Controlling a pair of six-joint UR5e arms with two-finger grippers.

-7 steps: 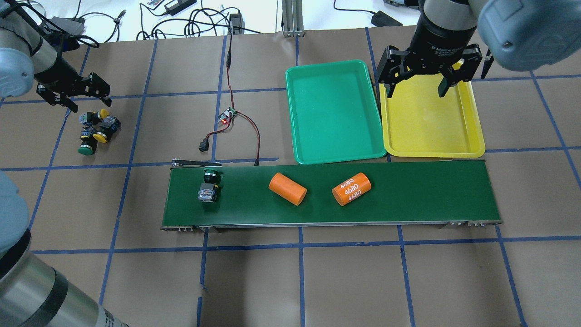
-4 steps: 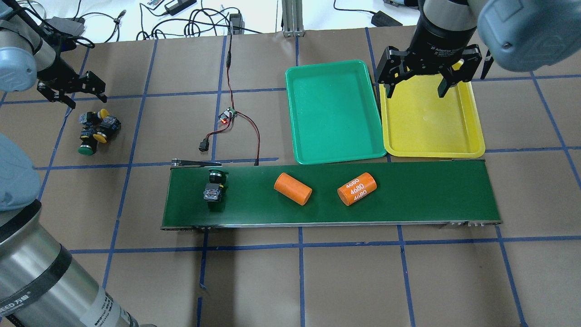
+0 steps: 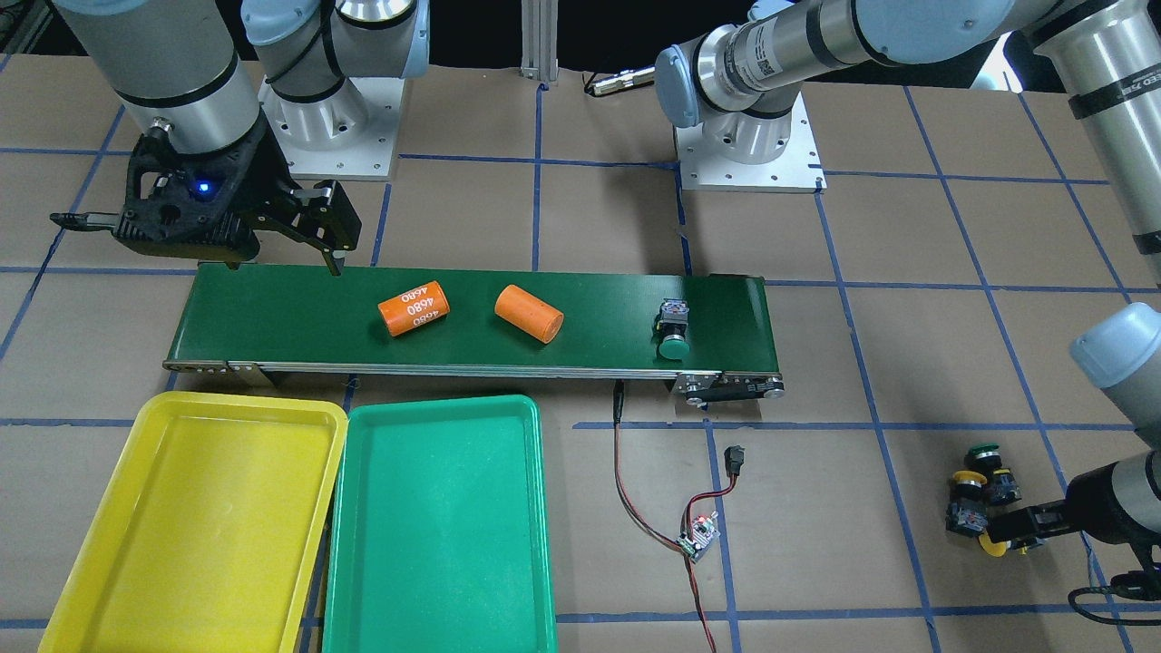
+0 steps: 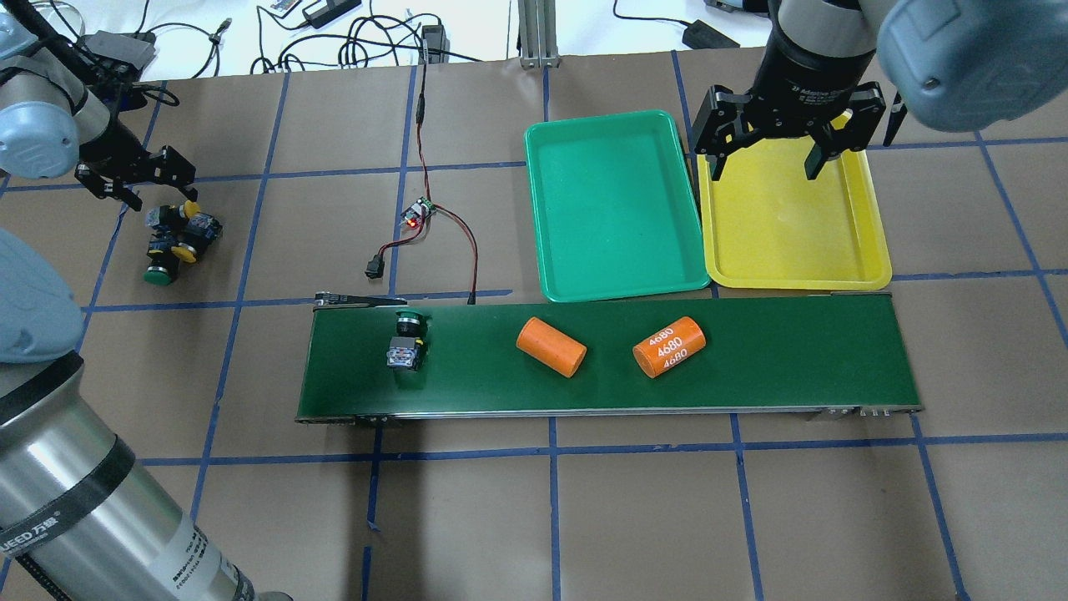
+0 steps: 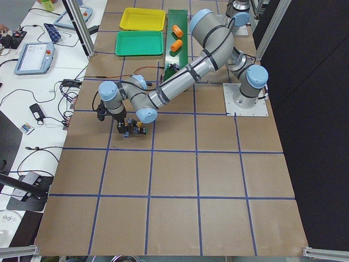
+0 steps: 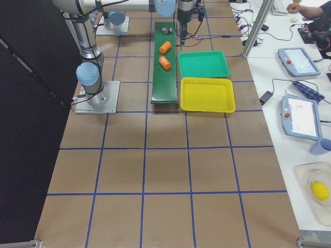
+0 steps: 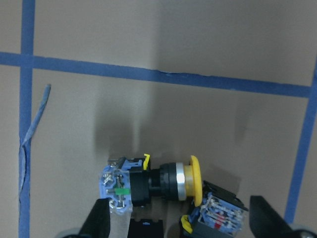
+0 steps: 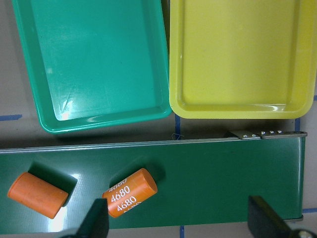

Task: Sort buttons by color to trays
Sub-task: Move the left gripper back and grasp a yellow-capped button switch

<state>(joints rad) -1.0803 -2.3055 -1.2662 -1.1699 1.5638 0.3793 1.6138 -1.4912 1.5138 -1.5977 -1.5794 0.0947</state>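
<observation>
Beyond the conveyor belt (image 4: 751,351), the green tray (image 4: 613,209) and yellow tray (image 4: 793,242) lie empty. The right gripper (image 4: 765,171) hangs spread, holding nothing, over the gap between the yellow tray and the belt. The left gripper (image 4: 154,190), spread and holding nothing, has neared three buttons (image 4: 175,234) far left. The green button (image 4: 406,342) has ridden rightward on the belt.

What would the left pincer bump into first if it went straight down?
Probably the yellow button lying on its side right below the open left pincer, though depth is unclear.

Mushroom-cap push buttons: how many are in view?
4. One green button lies on the dark-green conveyor belt; two yellow ones and another green one cluster on the brown table beside the left tool.
</observation>
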